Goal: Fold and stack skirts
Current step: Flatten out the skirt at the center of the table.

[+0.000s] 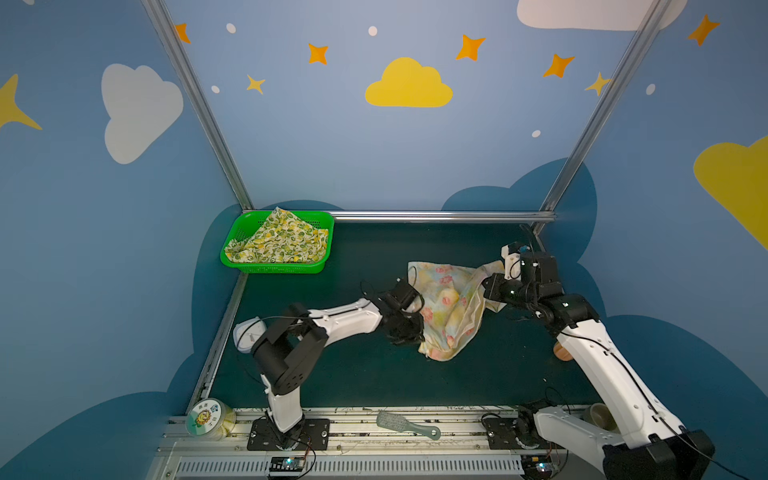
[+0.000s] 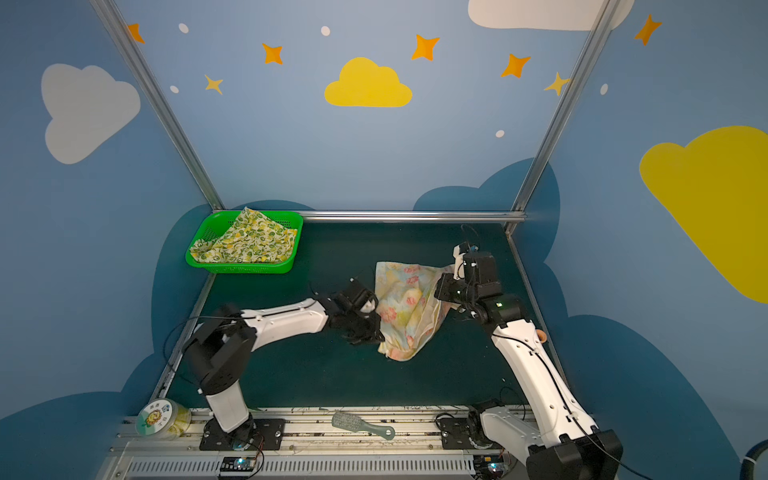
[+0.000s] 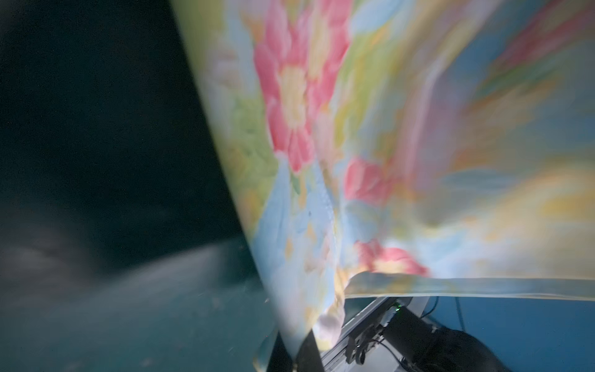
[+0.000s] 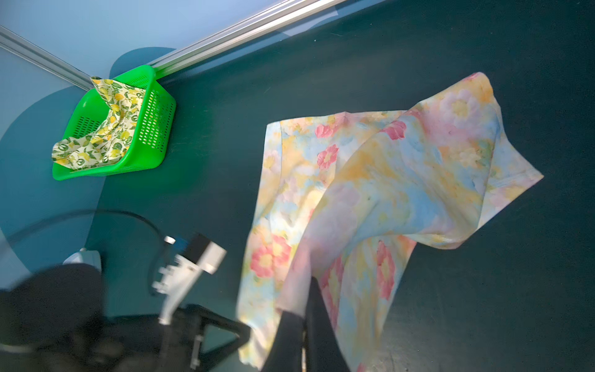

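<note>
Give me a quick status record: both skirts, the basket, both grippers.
floral skirt: unfolded, crumpled, held between both grippers
lemon-print skirt: loose in the green mesh basket, one corner over the rim
green mesh basket: far left corner of the table
left gripper: shut on floral skirt's edge
right gripper: shut on floral skirt's corner
stack: not started

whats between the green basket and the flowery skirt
Nothing: only bare dark mat separates the green basket from the flowery skirt. The right wrist view shows it most clearly.
</note>
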Action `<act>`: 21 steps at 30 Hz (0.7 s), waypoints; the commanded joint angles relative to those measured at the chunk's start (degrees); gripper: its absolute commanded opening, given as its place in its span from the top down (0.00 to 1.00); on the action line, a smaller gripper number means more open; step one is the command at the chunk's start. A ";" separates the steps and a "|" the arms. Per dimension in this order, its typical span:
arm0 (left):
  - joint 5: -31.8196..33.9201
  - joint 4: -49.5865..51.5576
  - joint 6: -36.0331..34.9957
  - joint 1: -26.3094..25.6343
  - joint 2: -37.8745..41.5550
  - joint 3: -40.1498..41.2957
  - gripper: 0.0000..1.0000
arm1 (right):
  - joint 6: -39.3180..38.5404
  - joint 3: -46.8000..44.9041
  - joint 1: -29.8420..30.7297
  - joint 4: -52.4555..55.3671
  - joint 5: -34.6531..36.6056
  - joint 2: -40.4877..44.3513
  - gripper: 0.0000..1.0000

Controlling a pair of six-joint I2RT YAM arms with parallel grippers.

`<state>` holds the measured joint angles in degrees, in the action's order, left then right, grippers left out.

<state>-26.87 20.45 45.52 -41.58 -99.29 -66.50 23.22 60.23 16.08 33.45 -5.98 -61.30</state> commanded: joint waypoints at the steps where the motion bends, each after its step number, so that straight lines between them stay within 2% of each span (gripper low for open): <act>1: 4.62 8.42 -6.97 6.16 8.22 -4.55 0.96 | -1.97 3.35 -0.53 2.67 1.67 1.67 1.00; 5: 4.90 11.93 -8.86 12.03 14.77 -7.24 0.96 | -1.34 4.42 -0.66 4.50 0.30 3.44 1.00; 8: 5.57 13.82 -8.51 15.02 18.44 -8.72 0.96 | -0.51 6.19 -0.61 6.54 -3.91 4.43 1.00; 13: 5.64 11.18 -7.86 19.75 22.59 -9.31 0.96 | -0.55 9.01 -0.66 7.50 -4.81 1.96 1.00; 16: 3.31 12.13 -8.88 22.81 19.99 -13.67 0.96 | -1.30 11.97 -0.82 7.00 -4.81 -1.99 1.00; 21: -0.76 13.81 -10.93 26.03 9.34 -25.99 0.96 | -2.93 19.43 -2.22 4.39 -5.18 -11.21 1.00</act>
<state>-24.80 33.93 36.77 -16.80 -85.65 -87.39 21.76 75.68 14.85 39.75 -10.61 -68.82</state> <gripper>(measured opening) 0.049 0.047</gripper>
